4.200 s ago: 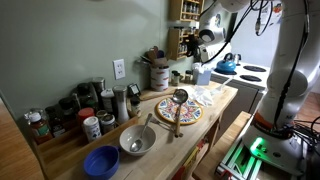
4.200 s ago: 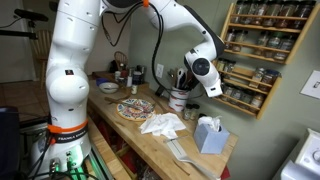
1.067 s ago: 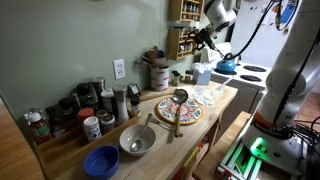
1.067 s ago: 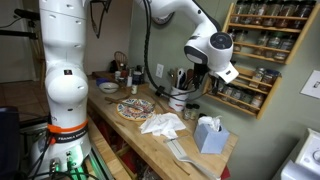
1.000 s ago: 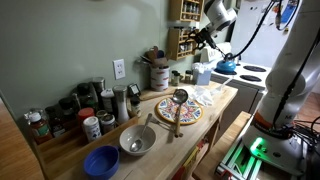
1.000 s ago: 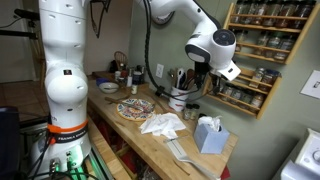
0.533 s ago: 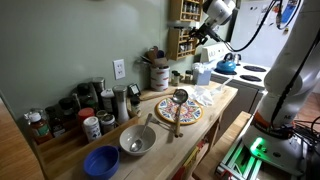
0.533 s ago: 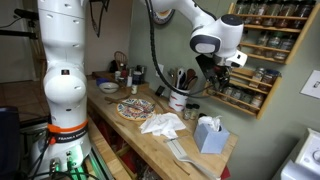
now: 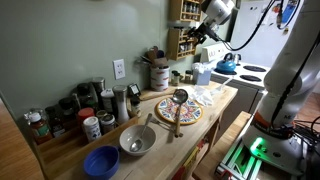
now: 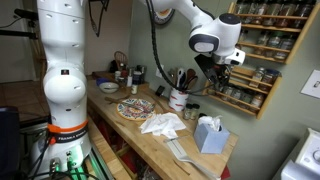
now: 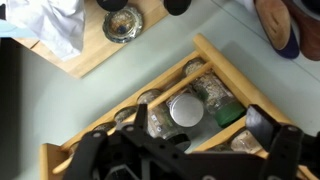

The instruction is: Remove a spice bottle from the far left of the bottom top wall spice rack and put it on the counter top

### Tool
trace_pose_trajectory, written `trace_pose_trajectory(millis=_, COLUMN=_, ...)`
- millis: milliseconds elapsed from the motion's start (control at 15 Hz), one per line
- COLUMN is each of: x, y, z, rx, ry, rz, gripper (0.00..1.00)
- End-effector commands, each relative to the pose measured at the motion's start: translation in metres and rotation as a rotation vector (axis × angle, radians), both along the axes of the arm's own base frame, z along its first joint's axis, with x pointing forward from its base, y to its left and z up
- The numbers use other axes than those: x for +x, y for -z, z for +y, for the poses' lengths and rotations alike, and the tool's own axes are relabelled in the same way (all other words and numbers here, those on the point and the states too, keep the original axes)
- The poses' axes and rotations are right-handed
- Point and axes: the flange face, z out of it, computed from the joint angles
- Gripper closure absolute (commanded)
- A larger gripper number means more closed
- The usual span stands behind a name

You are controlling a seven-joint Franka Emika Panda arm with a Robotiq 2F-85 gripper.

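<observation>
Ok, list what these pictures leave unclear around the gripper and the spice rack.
1. Labels on the jars: too small in both exterior views, blurred in the wrist view.
2. Left end of the spice rack: partly covered by the gripper in an exterior view.
3. Which shelf the silver-lidded jar sits on: the wrist view crops the rack.

The spice rack (image 10: 255, 55) hangs on the wall above the bench (image 9: 165, 142), the claw (image 10: 222, 72) just before its lower shelves. In the wrist view a jar (image 11: 186, 108) sits in the rack, seemingly between the claw's fingers. A plate (image 10: 135, 108) lies on the bench.
</observation>
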Motion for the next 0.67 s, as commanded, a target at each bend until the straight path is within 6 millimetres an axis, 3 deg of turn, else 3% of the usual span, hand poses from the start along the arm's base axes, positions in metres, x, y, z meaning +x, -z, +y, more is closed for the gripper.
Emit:
trace_pose_trajectory(millis=0, x=0.009, y=0.009, z=0.004, rx=-0.077, ry=-0.087, rz=0.017, gripper=0.0)
trace_pose_trajectory(millis=600, x=0.019, y=0.022, z=-0.001, rx=-0.217, ry=-0.294, rz=-0.035, gripper=0.0)
